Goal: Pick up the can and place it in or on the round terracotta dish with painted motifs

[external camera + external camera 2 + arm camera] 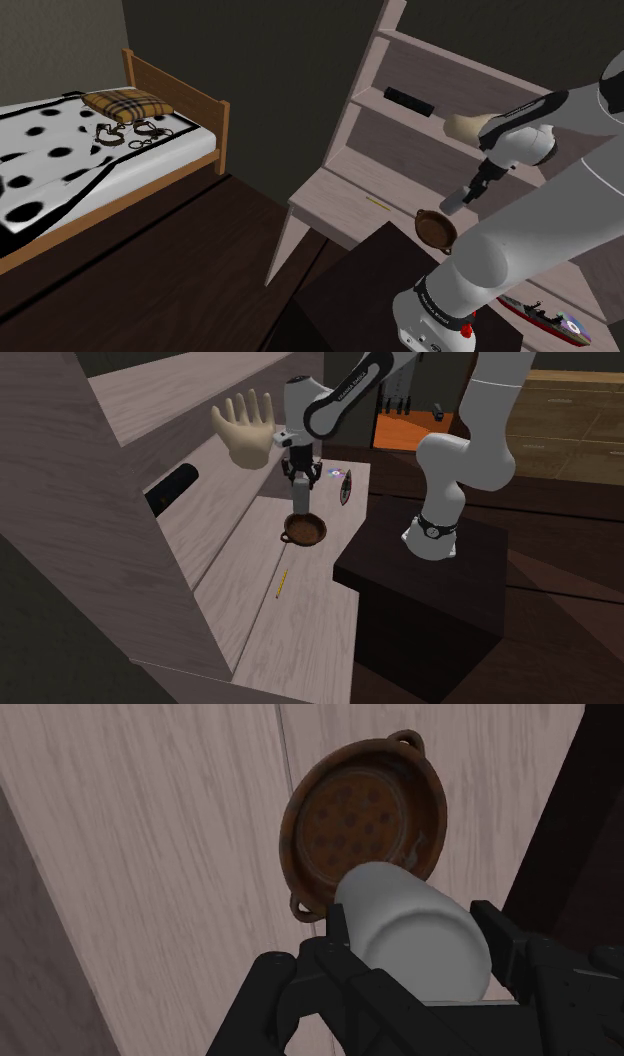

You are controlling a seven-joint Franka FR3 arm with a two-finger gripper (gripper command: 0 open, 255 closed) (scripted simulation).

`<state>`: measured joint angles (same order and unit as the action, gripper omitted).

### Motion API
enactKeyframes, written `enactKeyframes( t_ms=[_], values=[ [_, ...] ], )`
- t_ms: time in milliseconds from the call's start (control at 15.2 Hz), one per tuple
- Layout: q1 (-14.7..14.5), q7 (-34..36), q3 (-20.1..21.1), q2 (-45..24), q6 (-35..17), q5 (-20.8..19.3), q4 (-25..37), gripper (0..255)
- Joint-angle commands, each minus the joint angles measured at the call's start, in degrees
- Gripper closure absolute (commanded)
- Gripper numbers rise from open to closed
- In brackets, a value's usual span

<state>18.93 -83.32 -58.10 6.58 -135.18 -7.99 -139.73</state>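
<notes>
My black gripper [415,942] is shut on a plain grey can [410,929], clasped between both fingers. Just beyond the can's end lies the round brown dish [340,814], which has two small handles and a dotted inner floor. In the second exterior view the gripper [301,485] points straight down with the can [301,498] a short way above the dish [304,531] on the pale wooden desk top. From the shoulder view, the can [452,203] hangs just above and to the right of the dish [437,230].
A beige hand model [245,430] and a black cylinder [172,490] rest on the shelves behind the desk. A yellow pencil [282,583] lies on the desk top, near the dish. A toy ship [540,315] sits past the arm. A bed [90,150] stands far off.
</notes>
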Motion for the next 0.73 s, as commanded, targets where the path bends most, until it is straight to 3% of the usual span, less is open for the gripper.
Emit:
enactKeyframes(
  t_ms=[0, 330, 660],
  values=[
    [-0.48, -2.65, -1.26, -2.26, -1.32, 2.49, 0.16, 255],
    [-1.32, -8.28, -1.89, -8.27, -5.54, 10.2, -0.9, 255],
    [-1.67, -15.6, -1.36, -15.07, -8.84, 20.41, -1.34, 255]
  ],
)
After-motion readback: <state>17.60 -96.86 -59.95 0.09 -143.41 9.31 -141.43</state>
